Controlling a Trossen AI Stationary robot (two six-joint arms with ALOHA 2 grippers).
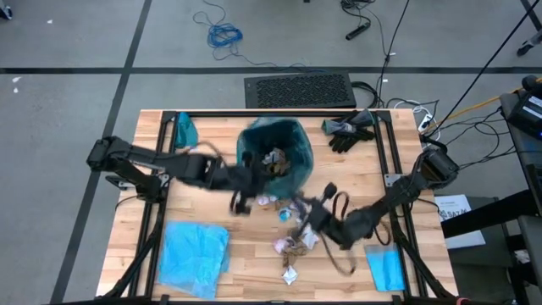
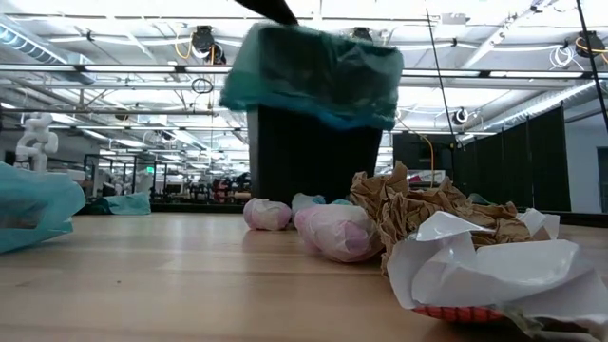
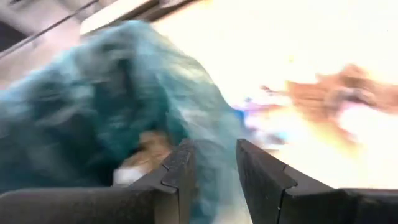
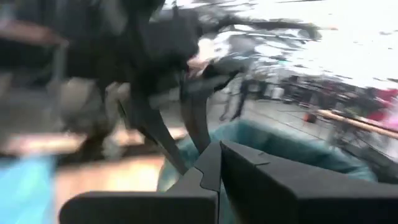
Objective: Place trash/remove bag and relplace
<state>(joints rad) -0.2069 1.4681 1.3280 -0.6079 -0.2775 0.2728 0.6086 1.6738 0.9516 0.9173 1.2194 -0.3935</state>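
Note:
A black bin (image 2: pixel 313 161) lined with the dark teal bag (image 1: pixel 254 140) stands at the table's middle, far side, with trash (image 1: pixel 275 159) inside it. More trash lies on the table near it: a brown paper wad (image 2: pixel 427 214), a white wrapper (image 2: pixel 484 266) and pinkish-white wads (image 2: pixel 337 233). My left gripper (image 1: pixel 240 202) is at the bin's near left side, its fingers apart, with the teal bag (image 3: pixel 112 87) just ahead. My right gripper (image 1: pixel 298 213) is shut and empty. It hangs level above the loose trash (image 1: pixel 292 246) and points at the bin. My left gripper (image 3: pixel 214 171) has teal plastic of the bag's near side (image 3: pixel 208 146) showing in the gap between its fingers. The picture is blurred, and I cannot tell whether the fingers touch it.
A lighter sky-blue bag (image 1: pixel 195 254) lies spread at the near left. A small blue folded cloth (image 1: pixel 385 267) lies at the near right. Black gloves (image 1: pixel 347 131) lie at the far right, and a teal scrap (image 1: pixel 185 131) sits at the far left corner.

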